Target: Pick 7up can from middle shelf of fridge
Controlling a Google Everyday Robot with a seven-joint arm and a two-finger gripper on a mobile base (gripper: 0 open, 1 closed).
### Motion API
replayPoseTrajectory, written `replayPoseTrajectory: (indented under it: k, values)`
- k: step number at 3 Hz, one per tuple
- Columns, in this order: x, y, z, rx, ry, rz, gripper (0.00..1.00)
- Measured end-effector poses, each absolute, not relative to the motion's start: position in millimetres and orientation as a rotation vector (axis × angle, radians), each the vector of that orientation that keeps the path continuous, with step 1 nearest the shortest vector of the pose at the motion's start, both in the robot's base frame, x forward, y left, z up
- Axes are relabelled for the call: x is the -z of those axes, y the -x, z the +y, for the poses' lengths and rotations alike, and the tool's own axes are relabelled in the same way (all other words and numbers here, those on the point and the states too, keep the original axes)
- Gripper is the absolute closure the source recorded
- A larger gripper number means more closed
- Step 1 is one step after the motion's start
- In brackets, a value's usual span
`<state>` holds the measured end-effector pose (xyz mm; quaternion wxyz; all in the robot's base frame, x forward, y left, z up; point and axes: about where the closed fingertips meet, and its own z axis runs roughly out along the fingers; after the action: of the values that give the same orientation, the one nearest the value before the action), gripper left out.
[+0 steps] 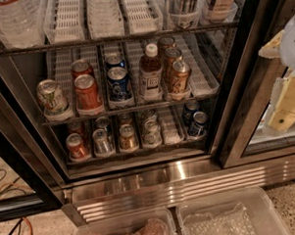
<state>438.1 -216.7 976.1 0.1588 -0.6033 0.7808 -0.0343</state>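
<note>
Silver-white, the 7up can [51,97] stands on the middle shelf [201,80] of the fridge [189,184], just left of the red can [87,92]. My gripper [288,101] hangs well right of that red can, fully open.

The 7up can [51,96] stands at the left end of the middle shelf [137,106], open to the front. A red can [87,91] crowds its right side, the fridge [189,179] wall its left, and the upper rack [114,38] runs overhead. The gripper [285,91] hangs outside, by the right door frame [250,100].
</note>
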Motion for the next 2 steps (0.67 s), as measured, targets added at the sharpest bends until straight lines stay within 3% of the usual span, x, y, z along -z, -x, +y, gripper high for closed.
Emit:
replayPoseTrajectory:
  k: [2]
  values:
    - [-971.2,-438.2,-213.4,0.072,1.715,2.221,0.0]
